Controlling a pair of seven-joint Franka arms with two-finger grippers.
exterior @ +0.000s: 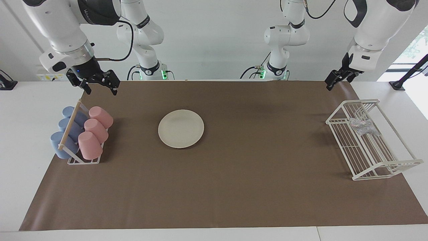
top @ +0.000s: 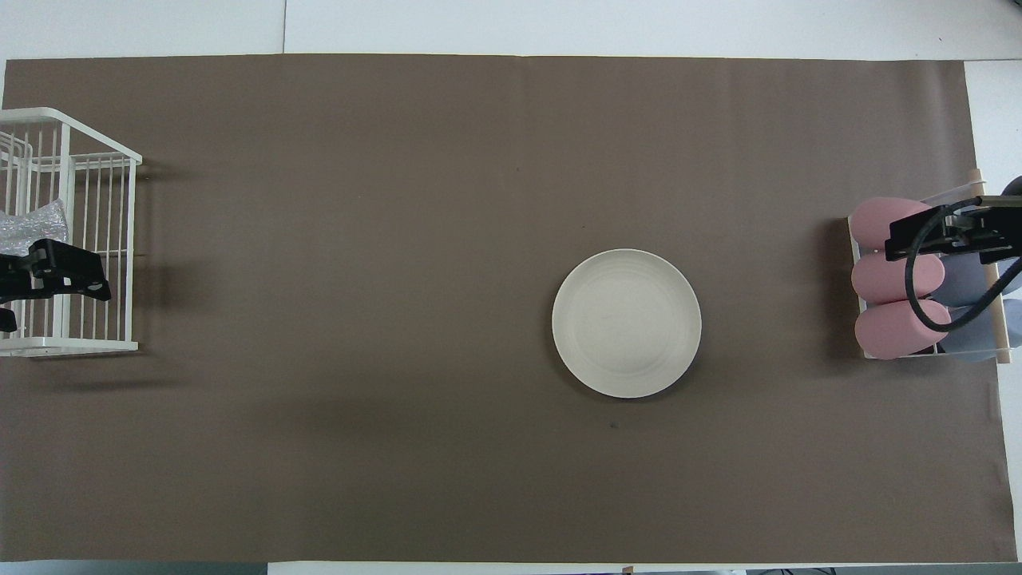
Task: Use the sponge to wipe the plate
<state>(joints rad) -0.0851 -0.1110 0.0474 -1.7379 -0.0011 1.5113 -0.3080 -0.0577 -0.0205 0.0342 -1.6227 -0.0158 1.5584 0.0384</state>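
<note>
The cream-white plate (exterior: pixel 181 128) (top: pixel 627 323) lies flat on the brown mat, nothing on it. The silvery sponge (exterior: pixel 363 126) (top: pixel 32 228) rests inside the white wire rack (exterior: pixel 378 160) (top: pixel 104 168) at the left arm's end of the table. My left gripper (exterior: pixel 337 83) (top: pixel 52 279) hangs high over the rack's edge nearest the robots, open and empty, well clear of the sponge. My right gripper (exterior: pixel 98 87) (top: pixel 950 231) waits open and empty, over the cup holder's middle.
A cup holder (exterior: pixel 75 160) (top: pixel 866 351) with pink and blue cups lying on their sides stands at the right arm's end. The brown mat (exterior: pixel 234 187) covers most of the white table.
</note>
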